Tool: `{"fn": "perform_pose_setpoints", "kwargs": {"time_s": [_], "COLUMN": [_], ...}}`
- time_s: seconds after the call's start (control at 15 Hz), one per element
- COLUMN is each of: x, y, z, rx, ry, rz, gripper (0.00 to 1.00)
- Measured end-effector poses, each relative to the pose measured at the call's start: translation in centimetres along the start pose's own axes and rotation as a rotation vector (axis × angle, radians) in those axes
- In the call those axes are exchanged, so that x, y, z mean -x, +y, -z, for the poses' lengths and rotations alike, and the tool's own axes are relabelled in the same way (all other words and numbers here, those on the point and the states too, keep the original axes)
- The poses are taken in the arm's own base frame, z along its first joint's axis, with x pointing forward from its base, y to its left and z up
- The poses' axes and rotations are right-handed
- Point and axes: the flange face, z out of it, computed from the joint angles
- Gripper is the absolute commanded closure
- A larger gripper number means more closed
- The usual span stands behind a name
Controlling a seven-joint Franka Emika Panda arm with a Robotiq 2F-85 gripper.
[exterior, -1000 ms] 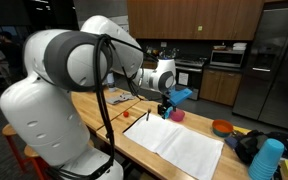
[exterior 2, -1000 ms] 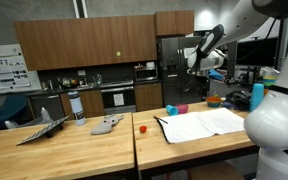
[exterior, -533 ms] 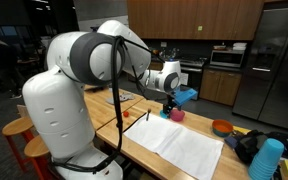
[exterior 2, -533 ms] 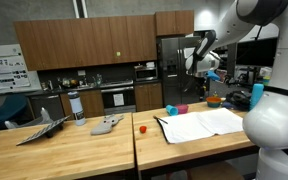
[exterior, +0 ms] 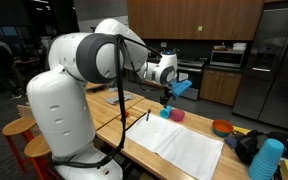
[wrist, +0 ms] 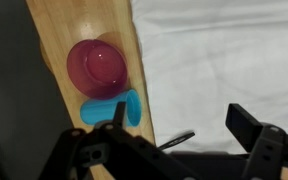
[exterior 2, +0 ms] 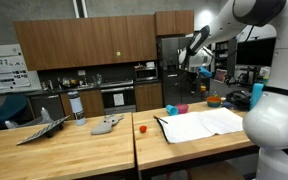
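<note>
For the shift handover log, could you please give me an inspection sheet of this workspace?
Surface: wooden table, partly covered by a white sheet.
Job's things: pink cup standing beside a blue cup that seems to lie on its side, near the sheet's edge.
Clutter: small red object, orange bowl, stack of blue cups.
Grippers: claw raised above the cups, open, empty.
Cables: black cable hanging along the arm.
Surroundings: kitchen cabinets, refrigerator.
</note>
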Motion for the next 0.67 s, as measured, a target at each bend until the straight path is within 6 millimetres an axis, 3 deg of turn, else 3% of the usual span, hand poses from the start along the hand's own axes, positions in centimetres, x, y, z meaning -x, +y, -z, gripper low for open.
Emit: {"fn": "perform_pose_setpoints", "kwargs": {"time_s": [0.67], "x": [0.7], "y": [1.1], "z": [-1.0], "rx": [-0.008], "ry": [-0.009], "rz": [0.056], "gripper": [0.0]}}
